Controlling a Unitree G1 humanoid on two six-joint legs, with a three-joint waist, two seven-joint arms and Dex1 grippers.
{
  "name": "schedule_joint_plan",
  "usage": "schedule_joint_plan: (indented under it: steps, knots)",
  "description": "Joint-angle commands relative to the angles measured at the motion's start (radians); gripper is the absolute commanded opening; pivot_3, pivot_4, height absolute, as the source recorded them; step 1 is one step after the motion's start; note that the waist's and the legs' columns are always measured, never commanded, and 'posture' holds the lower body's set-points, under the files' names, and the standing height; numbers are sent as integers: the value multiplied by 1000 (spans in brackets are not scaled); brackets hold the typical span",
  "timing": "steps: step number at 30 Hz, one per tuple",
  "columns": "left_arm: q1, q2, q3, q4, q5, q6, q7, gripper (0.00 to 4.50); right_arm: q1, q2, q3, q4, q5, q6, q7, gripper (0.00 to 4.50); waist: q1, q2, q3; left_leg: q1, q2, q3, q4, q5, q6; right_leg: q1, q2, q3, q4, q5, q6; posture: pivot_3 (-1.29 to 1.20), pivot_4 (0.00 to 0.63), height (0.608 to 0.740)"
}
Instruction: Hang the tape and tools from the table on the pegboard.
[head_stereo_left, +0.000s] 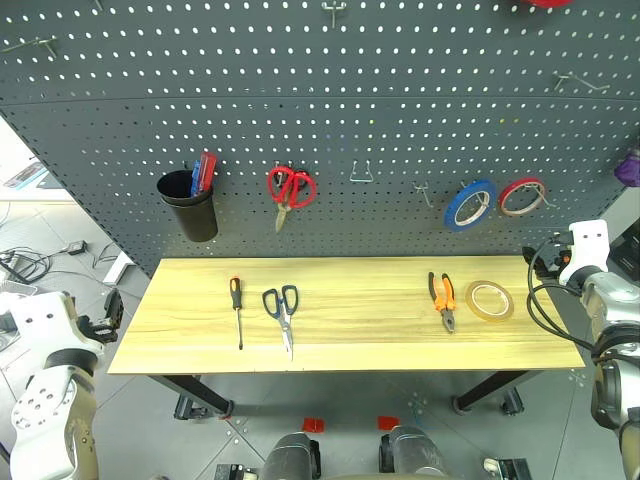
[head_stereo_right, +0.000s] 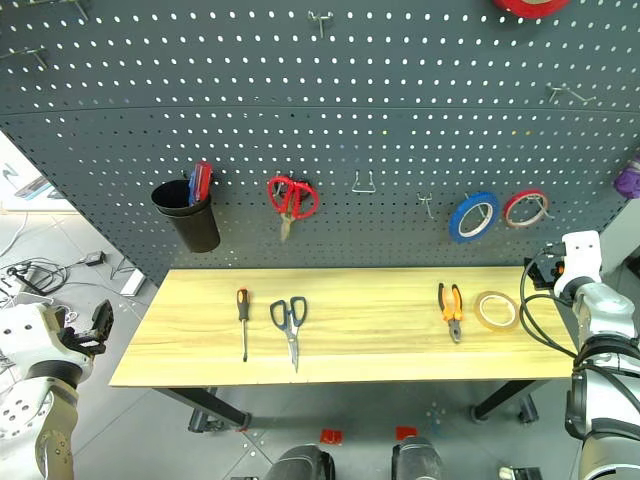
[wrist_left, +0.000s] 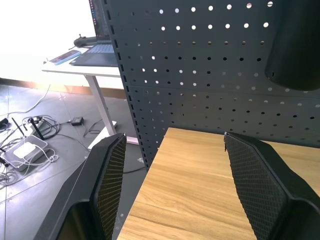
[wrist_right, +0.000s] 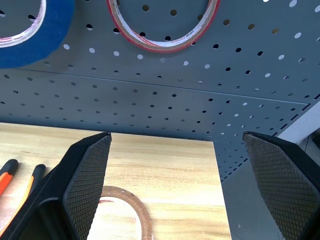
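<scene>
On the table (head_stereo_left: 350, 340) the tape (head_stereo_left: 489, 301) lies flat at the right end, with the orange-handled pliers (head_stereo_left: 443, 298) just left of it. Further left lie the blue-handled scissors (head_stereo_left: 283, 310) and the slim screwdriver (head_stereo_left: 237, 308). Behind the table stands the pegboard (head_stereo_left: 350, 100). My right gripper (wrist_right: 176, 135) is open beyond the table's right end, level with the tape (wrist_right: 125, 210) and holding nothing. Off the table's left end my left gripper (wrist_left: 173, 136) is open and empty, pointing at the table's left corner (wrist_left: 200, 170).
The pegboard carries a black cup (head_stereo_left: 190, 205), red scissors (head_stereo_left: 290, 188), a blue roll (head_stereo_left: 470, 205) and a red-edged roll (head_stereo_left: 522, 197). Bare hooks (head_stereo_left: 361, 175) sit between the scissors and the rolls. Cables and a desk (wrist_left: 75, 65) lie to the left.
</scene>
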Motion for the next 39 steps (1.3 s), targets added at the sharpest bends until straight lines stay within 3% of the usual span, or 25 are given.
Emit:
schedule_joint_plan:
  steps: [1, 15, 24, 34, 39]
  knots:
    - [-3, 10, -6, -10, 13, -32, -13, 3286, -12, -18, -19, -10, 10, -16, -2, 4500, 0, 0, 1, 0, 0, 0, 0, 0, 0, 0, 0, 0, 0, 0, 0, -121, 97, 740]
    - [45, -4, -6, -55, -27, -20, -58, 3286, 19, -3, -7, -38, 7, -29, 30, 4500, 0, 1, 7, 0, 0, 0, 0, 0, 0, 0, 0, 0, 0, 0, 0, -122, 112, 740]
    - [54, -4, -55, -128, -47, 33, -88, 3286, 121, 27, -1, -219, 27, 16, 113, 4500, 0, 3, 29, 0, 0, 0, 0, 0, 0, 0, -1, 0, 0, 0, 0, -161, 145, 740]
    - [45, 161, -333, -339, -90, 173, -378, 3286, 273, 67, 120, -678, -6, 391, 146, 4500, -1, 5, 63, -4, 1, 1, 0, 0, 0, -5, -2, 1, 0, 0, -1, -208, 204, 740]
    - [-56, 252, -484, -412, -107, 242, -503, 3286, 242, 89, 175, -735, -26, 508, 131, 4500, -3, 6, 88, -10, 1, 1, 1, 0, 1, -11, -2, 1, 1, 0, -1, -216, 236, 740]
